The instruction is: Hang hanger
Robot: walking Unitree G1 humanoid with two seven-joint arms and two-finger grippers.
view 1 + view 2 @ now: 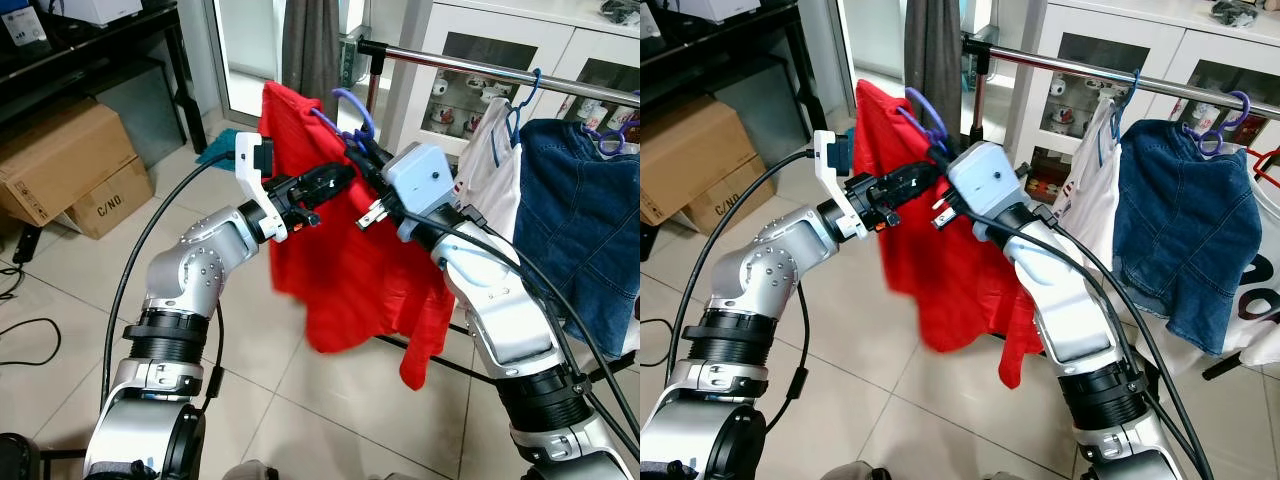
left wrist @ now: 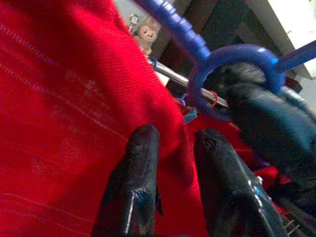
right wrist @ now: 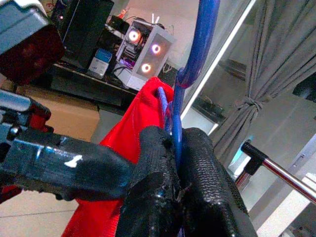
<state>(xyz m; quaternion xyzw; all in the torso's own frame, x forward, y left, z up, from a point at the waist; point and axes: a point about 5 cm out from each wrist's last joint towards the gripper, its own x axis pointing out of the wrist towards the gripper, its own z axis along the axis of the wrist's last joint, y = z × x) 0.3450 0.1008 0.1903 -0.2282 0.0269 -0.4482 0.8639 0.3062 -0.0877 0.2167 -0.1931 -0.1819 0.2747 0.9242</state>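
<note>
Right gripper (image 3: 175,163) pinches the blue hanger (image 1: 352,112), hook upward.

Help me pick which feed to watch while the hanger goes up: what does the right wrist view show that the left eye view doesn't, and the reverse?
Right wrist view: the right pincer shut on the blue hanger, and a lit computer tower behind.

Left eye view: both arms, the left pincer at the red shirt, a denim garment, a cardboard box.

Both: the shirt, the hanger, the metal rail.
</note>
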